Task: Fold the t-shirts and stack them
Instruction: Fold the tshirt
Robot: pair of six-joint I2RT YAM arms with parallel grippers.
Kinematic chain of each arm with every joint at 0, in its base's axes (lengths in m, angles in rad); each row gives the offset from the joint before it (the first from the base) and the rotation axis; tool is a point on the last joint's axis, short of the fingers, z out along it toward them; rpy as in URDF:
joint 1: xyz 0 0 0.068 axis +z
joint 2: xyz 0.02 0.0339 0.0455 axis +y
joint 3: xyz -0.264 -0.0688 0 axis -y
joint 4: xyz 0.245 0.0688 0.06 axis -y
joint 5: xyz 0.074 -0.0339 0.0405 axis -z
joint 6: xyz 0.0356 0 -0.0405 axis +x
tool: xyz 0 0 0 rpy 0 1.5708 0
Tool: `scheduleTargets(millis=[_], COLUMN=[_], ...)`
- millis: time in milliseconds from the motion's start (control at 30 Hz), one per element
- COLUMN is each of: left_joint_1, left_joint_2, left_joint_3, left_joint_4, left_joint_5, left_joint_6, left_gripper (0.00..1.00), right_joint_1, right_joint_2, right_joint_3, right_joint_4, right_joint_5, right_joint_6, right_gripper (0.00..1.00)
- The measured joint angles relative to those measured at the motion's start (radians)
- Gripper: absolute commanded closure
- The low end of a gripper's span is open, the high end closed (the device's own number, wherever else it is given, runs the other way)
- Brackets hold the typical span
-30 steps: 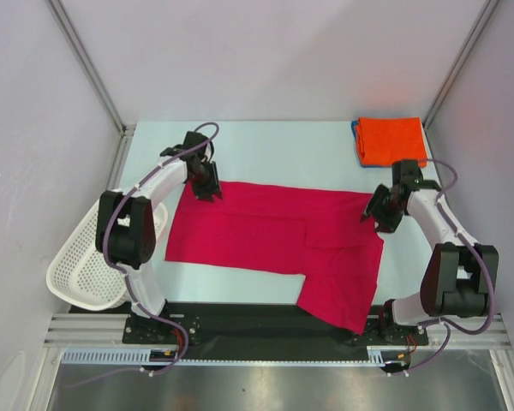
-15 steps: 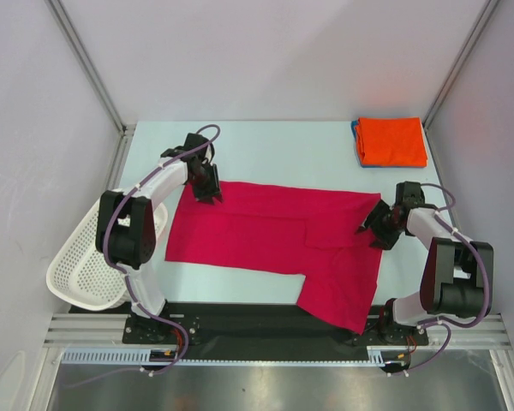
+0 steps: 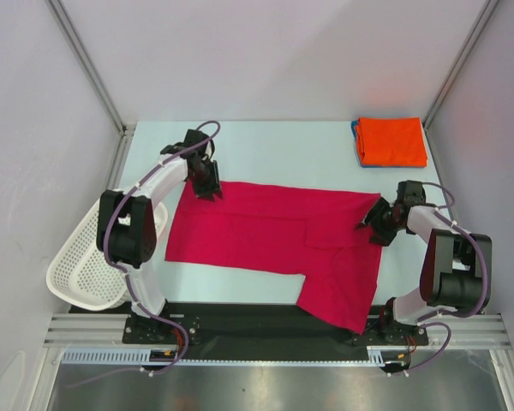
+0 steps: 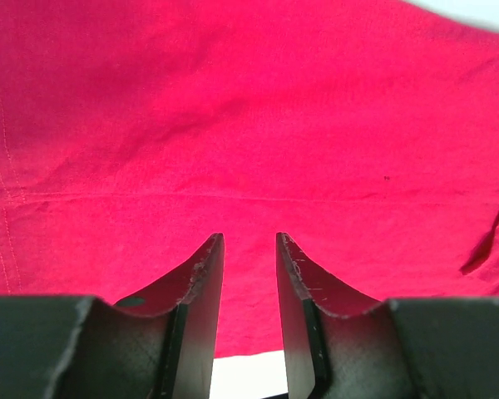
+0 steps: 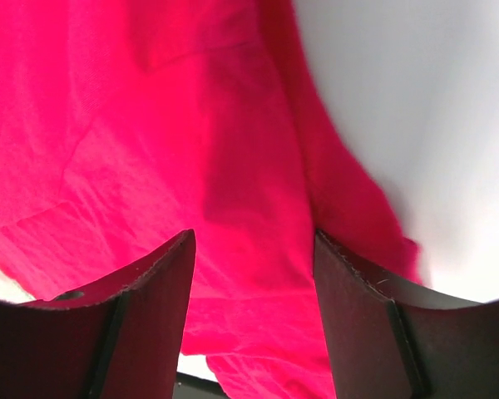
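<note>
Crimson cloth t-shirt (image 3: pixel 274 235) spread flat for folding
We straddle its edges, ready to pinch: left gripper (image 3: pixel 211 193) narrowly parted at ten o'clock, right gripper (image 3: pixel 367 224) spread wide at three.

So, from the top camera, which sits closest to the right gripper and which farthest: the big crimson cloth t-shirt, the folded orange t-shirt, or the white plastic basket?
1. The crimson cloth t-shirt: its right edge lies directly under the right gripper.
2. The folded orange t-shirt: in the far right corner.
3. The white perforated plastic basket: far over on the left side.
</note>
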Motion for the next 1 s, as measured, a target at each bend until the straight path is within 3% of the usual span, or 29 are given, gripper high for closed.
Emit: scheduleTargets(millis=[400, 700, 1000], left_joint_1=[0.000, 0.000, 0.000], left_joint_2=[0.008, 0.008, 0.008], left_joint_3=[0.001, 0.001, -0.009], left_joint_4=[0.000, 0.002, 0.008], left_joint_5=[0.000, 0.000, 0.000], left_joint_6=[0.006, 0.006, 0.006], left_gripper=[0.64, 0.64, 0.64], right_joint_1=[0.006, -0.085, -0.108], right_joint_2=[-0.025, -0.058, -0.003], right_joint_3=[-0.004, -0.045, -0.014], right_joint_4=[-0.001, 0.000, 0.022], right_joint_5=[-0.118, -0.329, -0.388], right_joint_6=[0.004, 0.072, 0.097], right_gripper=[0.47, 0.45, 0.41])
